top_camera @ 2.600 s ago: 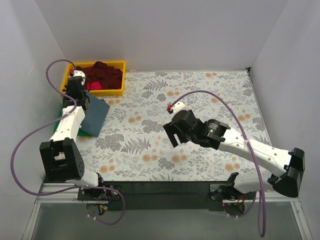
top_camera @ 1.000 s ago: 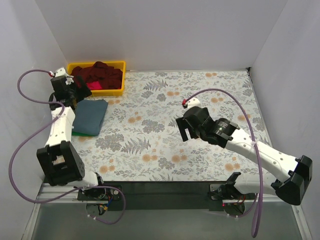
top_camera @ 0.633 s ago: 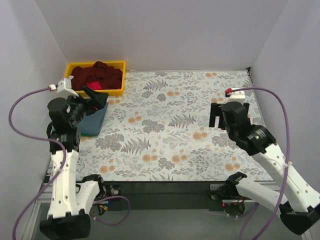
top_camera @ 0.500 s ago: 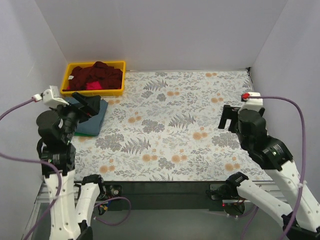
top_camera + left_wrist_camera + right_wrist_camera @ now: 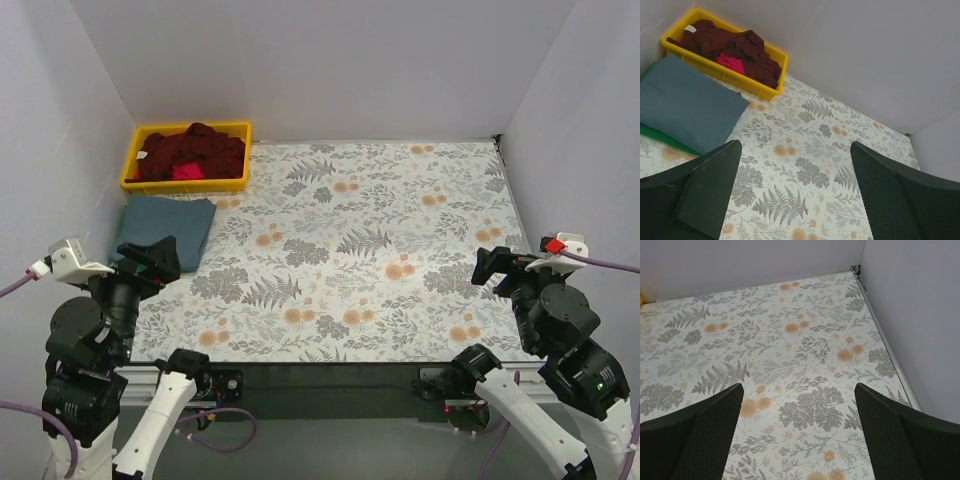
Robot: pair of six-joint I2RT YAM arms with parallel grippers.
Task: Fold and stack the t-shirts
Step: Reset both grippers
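A floral table cloth fills the table, and at its far left the folded slate-blue t-shirt lies just beside the yellow bin, which is heaped with dark red shirts and a pink one. The left wrist view shows the green shirt edging out beneath the blue one, while the right wrist view shows only floral cloth. The left gripper and right gripper hang at the near corners, jaws spread wide and holding nothing.

green shirt: mostly hidden under slate-blue shirt, only an edge strip showed
pink shirt: half buried by dark red shirts

Blue tee folded atop green tee, dark-red tees + pink tee in bin
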